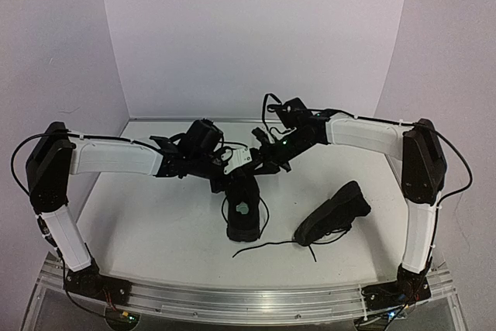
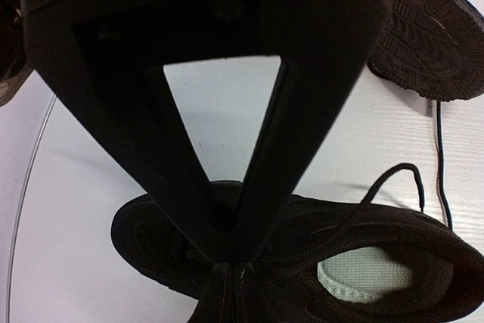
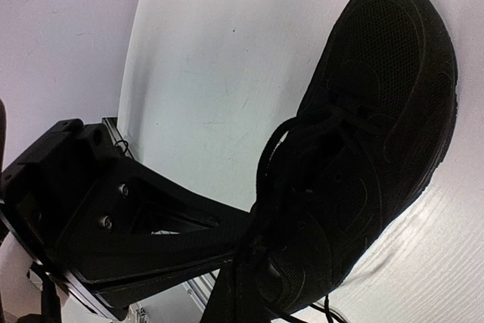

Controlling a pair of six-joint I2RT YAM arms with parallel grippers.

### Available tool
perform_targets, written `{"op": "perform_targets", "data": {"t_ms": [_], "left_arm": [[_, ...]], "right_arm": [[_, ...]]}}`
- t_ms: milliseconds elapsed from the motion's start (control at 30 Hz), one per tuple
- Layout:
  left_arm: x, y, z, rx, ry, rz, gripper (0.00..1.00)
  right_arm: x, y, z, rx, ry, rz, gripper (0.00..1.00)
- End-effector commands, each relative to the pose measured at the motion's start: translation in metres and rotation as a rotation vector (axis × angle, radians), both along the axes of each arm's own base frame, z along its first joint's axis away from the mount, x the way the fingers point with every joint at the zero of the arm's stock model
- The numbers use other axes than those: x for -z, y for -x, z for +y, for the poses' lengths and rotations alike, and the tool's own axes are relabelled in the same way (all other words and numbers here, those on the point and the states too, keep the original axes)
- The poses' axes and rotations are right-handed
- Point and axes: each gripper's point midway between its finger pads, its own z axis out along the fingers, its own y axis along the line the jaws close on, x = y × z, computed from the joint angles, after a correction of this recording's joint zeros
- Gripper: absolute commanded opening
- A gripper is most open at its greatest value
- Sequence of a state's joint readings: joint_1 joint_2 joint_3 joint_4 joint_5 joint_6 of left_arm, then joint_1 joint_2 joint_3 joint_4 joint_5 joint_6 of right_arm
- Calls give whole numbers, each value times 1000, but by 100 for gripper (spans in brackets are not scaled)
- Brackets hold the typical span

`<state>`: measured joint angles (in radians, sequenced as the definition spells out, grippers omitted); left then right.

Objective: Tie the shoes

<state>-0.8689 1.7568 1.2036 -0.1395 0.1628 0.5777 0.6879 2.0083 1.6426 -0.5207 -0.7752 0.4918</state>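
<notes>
White table [image 1: 155, 230], lilac walls [image 1: 256, 29], black shoes [image 1: 243, 211]

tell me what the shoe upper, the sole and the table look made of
Upper: black knit mesh, matte; fine weave shows on the toe. Sole: likely black rubber, moulded tread. Table: white, smooth, fairly matte; perhaps laminate, can't tell.

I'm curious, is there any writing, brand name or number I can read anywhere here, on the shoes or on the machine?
No text can be read in any view.
Pale insole label inside the upright shoe: only a blurred pattern, no legible letters.
Sole of the tipped shoe: tread pattern only, no words or numbers.
</notes>
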Motion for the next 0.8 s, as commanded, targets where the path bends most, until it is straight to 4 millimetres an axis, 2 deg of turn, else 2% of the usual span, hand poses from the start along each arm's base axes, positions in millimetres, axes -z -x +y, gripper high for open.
{"op": "perform_targets", "data": {"t_ms": [0, 333, 600, 767], "left_arm": [[-15, -7, -14, -6, 100, -11, 0], [-7, -5, -17, -17, 138, 22, 0], [3, 2, -14, 8, 123, 34, 0], [7, 2, -13, 16, 105, 33, 0]], "right_arm": [[-17, -3, 13, -23, -66, -14, 0], [-12, 1, 14, -24, -84, 22, 0], [-11, 1, 7, -6, -80, 38, 17], [-24, -10, -8, 37, -98, 27, 29]]}}
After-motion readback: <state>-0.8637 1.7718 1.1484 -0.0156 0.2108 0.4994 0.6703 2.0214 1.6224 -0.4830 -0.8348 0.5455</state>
